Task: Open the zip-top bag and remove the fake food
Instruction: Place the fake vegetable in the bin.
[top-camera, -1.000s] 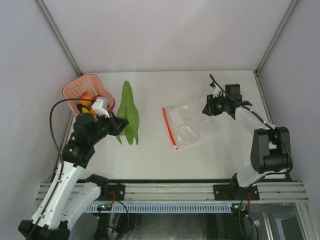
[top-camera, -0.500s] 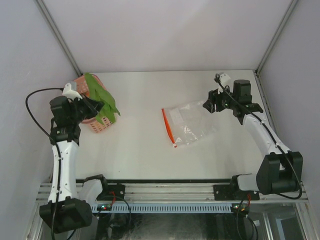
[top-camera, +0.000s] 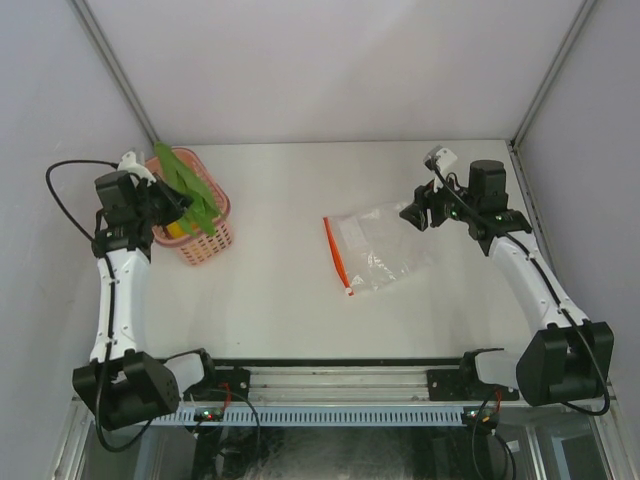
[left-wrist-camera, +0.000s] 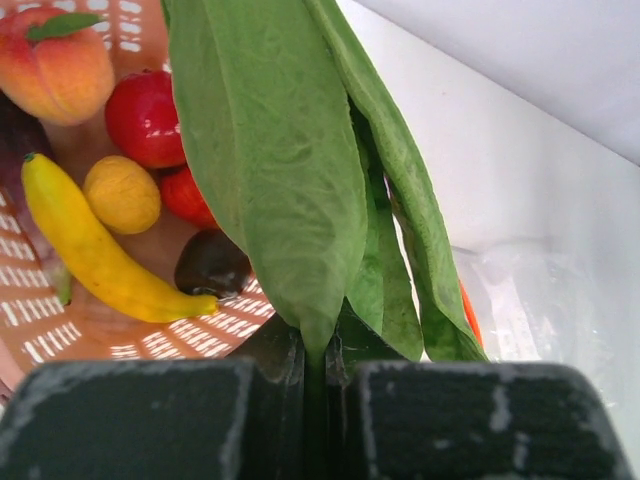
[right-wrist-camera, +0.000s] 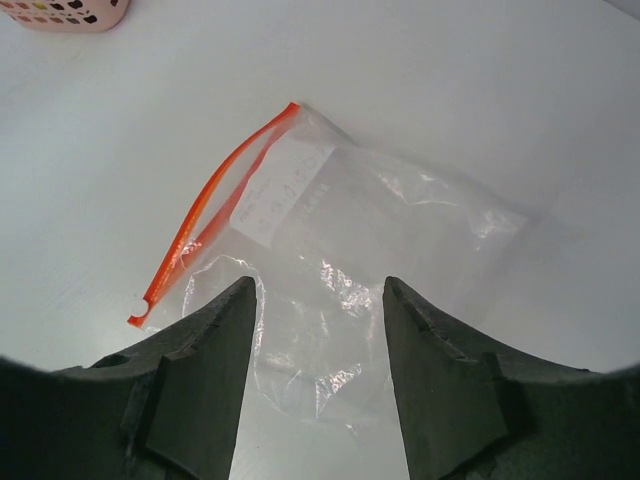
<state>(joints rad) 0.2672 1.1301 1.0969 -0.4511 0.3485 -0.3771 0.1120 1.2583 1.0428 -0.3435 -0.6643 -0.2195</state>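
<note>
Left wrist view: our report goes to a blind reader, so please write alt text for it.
The left gripper is shut on the base of a leafy green toy vegetable, held over a pink basket. In the basket lie a peach, a banana and small round pieces. A clear bag lies at right.

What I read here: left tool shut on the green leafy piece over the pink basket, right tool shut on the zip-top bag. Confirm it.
One point is wrong: the right tool is open and grips nothing; the zip-top bag lies free on the table, per the right wrist view. The left tool is indeed shut on the green leafy piece over the pink basket.
</note>
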